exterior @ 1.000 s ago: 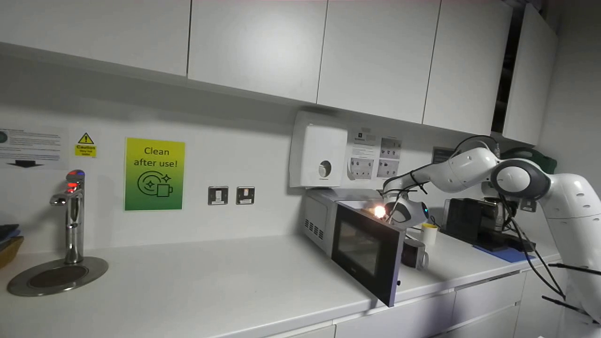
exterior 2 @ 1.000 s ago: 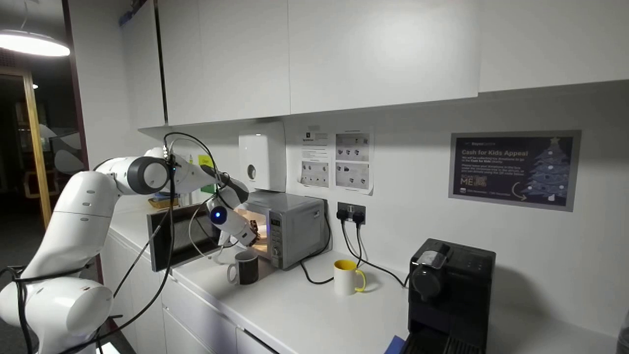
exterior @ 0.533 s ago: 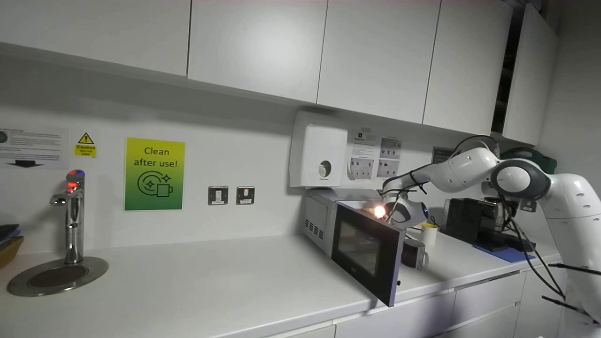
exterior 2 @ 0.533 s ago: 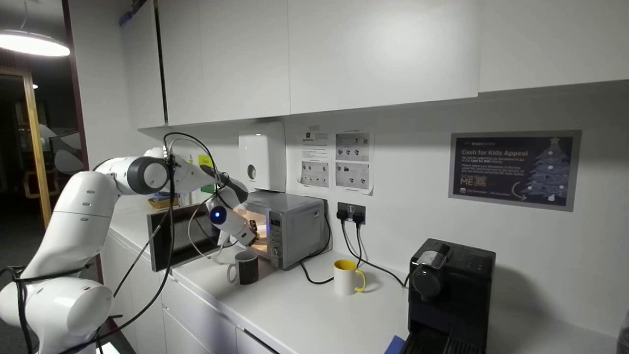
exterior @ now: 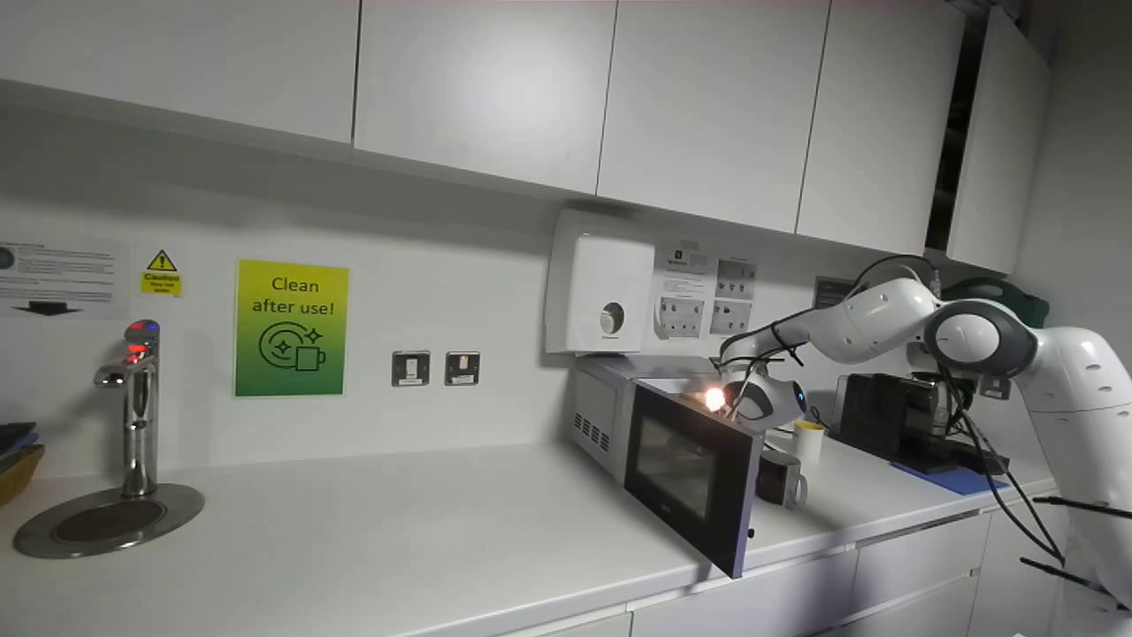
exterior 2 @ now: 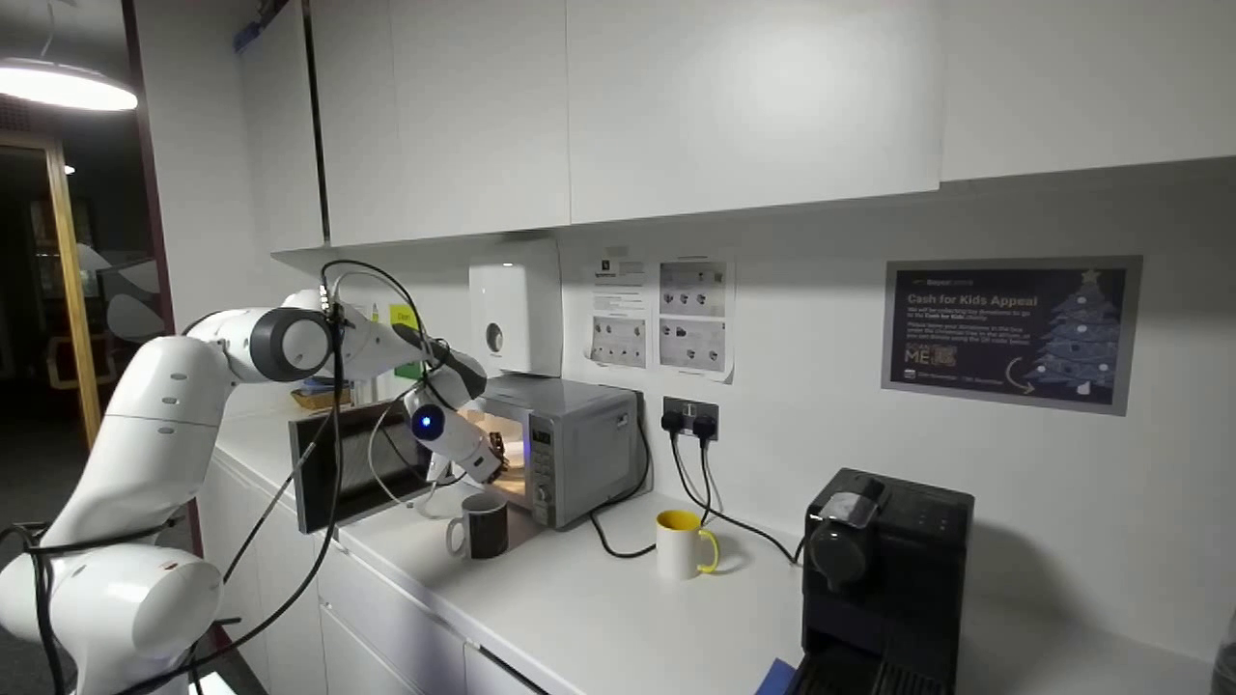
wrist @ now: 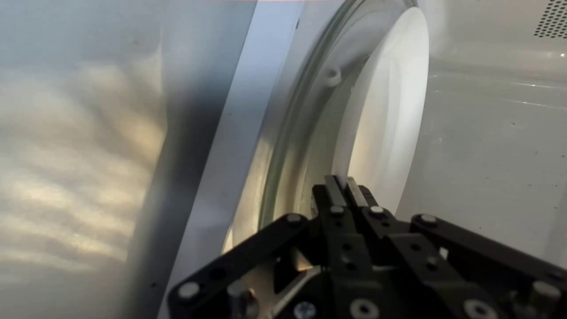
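No visible shift since the earlier frame; arm (exterior: 884, 320) in same pose. In an exterior view: one microwave (exterior: 594, 411), door (exterior: 681, 482) open to the edge of the table (exterior: 424, 531). In an exterior view: black mug (exterior 2: 488, 529) just outside the microwave, white mug (exterior 2: 678, 550) near its side; two total, contents hidden. Wrist view: tool (wrist: 344, 188) clamped on one tilted dish (wrist: 392, 110) inside the microwave; turntable (wrist: 330, 115) shows between dish and front edge.
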### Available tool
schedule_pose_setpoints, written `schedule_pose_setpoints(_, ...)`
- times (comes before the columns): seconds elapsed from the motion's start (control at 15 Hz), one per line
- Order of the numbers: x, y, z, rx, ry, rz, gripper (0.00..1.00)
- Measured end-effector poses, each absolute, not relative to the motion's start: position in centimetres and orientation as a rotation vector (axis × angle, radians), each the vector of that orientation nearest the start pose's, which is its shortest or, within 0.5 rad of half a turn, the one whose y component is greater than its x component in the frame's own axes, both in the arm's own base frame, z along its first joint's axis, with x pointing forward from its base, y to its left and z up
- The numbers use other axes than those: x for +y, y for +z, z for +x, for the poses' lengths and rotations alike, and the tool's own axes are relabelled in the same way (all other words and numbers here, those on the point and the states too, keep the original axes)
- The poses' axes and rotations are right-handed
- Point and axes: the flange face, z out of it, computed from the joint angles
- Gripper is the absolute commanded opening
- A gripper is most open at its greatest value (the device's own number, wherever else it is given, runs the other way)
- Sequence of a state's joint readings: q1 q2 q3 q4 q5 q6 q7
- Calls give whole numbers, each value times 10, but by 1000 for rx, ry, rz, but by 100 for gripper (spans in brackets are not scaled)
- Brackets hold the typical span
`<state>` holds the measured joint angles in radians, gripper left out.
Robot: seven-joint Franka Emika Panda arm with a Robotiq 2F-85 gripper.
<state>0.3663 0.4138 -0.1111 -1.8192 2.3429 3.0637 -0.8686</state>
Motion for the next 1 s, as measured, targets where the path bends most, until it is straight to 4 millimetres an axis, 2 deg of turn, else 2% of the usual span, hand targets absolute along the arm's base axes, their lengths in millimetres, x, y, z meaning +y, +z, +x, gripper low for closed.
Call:
schedule_pose_setpoints(0.67, 104, 303, 606, 1279, -743, -1900, 1)
schedule_pose_setpoints(0.73, 104, 303, 606, 1283, -741, -1897, 29)
schedule_pose_setpoints(0.8, 104, 303, 606, 1286, -739, -1894, 30)
schedule_pose_setpoints(1.0, 104, 304, 606, 1290, -737, -1888, 52)
